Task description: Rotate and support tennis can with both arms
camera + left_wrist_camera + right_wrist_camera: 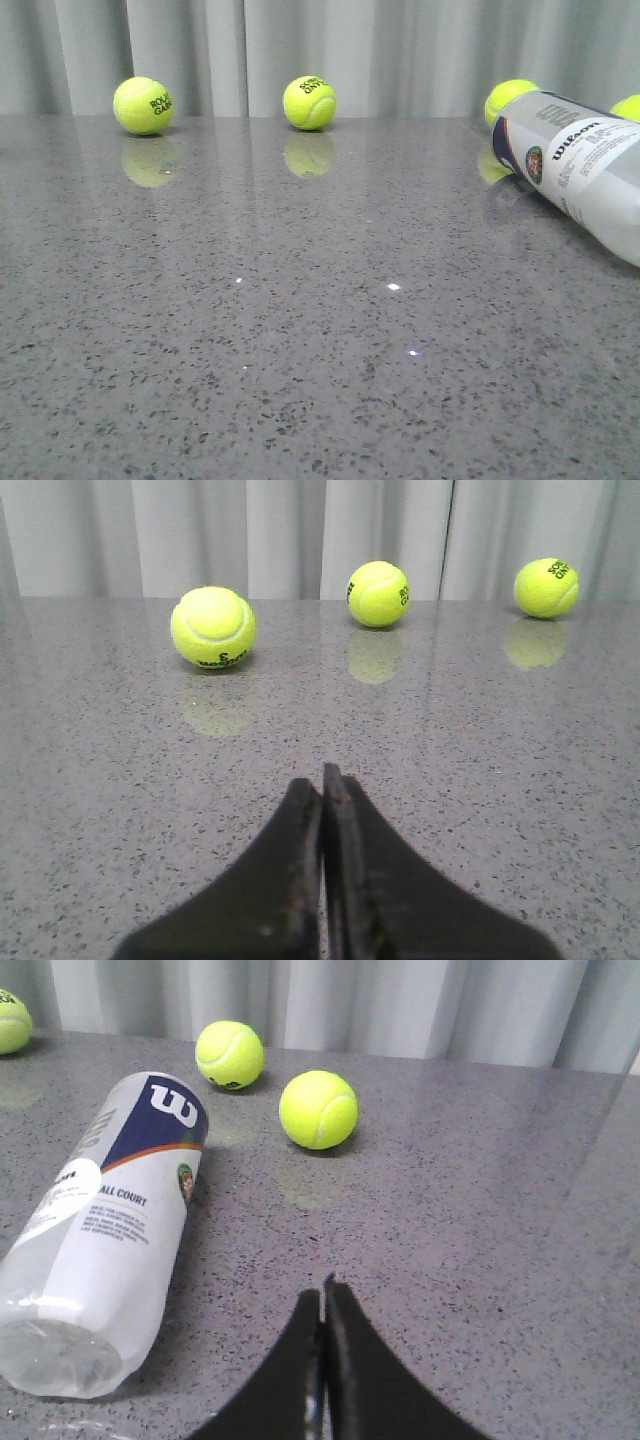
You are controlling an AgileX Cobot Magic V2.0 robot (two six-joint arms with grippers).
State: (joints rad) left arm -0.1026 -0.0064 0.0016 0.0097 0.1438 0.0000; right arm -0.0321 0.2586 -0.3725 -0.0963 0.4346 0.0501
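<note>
The tennis can (pixel 578 165) lies on its side at the table's right edge in the front view, its navy Wilson end toward the back. In the right wrist view the tennis can (pixel 105 1230) lies beside and apart from my right gripper (pixel 324 1295), which is shut and empty. My left gripper (pixel 322 780) is shut and empty over bare table, pointing toward three tennis balls. Neither gripper shows in the front view.
The table (pixel 300 330) is grey speckled stone, with a grey curtain behind it. Tennis balls sit at the back left (pixel 143 105) and back middle (pixel 309 102). Two more balls (pixel 510 98) lie behind the can, also in the right wrist view (pixel 318 1109).
</note>
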